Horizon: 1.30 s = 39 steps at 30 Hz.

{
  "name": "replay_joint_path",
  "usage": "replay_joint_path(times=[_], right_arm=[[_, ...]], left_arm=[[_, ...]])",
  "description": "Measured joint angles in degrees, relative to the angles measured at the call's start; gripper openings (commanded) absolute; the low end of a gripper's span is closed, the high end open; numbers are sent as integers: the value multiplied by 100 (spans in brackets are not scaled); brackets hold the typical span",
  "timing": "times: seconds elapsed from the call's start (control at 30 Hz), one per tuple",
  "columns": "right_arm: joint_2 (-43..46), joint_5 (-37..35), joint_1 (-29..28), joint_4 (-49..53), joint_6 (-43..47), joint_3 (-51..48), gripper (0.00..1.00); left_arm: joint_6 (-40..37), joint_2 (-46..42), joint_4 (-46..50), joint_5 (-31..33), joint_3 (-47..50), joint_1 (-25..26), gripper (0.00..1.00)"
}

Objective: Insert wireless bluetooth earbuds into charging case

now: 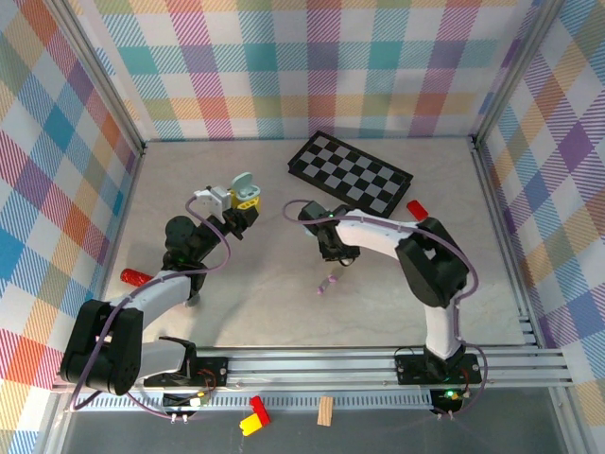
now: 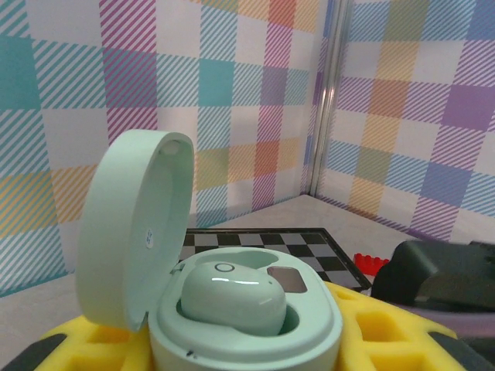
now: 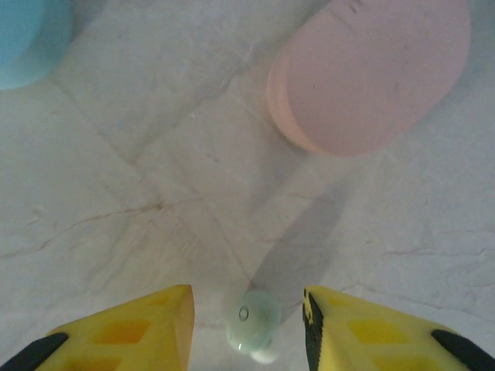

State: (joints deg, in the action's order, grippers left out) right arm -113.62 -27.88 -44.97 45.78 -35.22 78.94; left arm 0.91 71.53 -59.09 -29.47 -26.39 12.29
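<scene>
Item: mint earbud (image 3: 253, 321), lying on the table (image 3: 155, 154) at bottom centre of the right wrist view. The right gripper (image 3: 247, 309) is straddling it, fingers spread and not touching.

The left gripper (image 1: 244, 197) is pinching the open charging case (image 2: 209, 270).

Risk I am weighing: an off-centre squeeze could send the glossy bud squirting out.

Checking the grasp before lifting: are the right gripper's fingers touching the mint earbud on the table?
Apart. The right wrist view shows the mint earbud between the yellow fingers with table showing on each side.
</scene>
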Motion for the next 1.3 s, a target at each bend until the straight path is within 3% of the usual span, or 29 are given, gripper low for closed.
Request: replay_joint_path(times=[0.53,0.97,1.07,1.3], right_arm=[[-302,-407,-166,603,-11,214,26],[-389,-404,-177,595,-9,214,24],[-389,-409,-184,597,-13,214,19],[-125,-372,-188,411,0,-57,20]], left_arm=[[22,0,-24,-11,2,-50,0],[103,0,-96,-114,2,-50,0],[105,0,-96,-118,2,-50,0],[103,0,-96,-234,2,-50,0]])
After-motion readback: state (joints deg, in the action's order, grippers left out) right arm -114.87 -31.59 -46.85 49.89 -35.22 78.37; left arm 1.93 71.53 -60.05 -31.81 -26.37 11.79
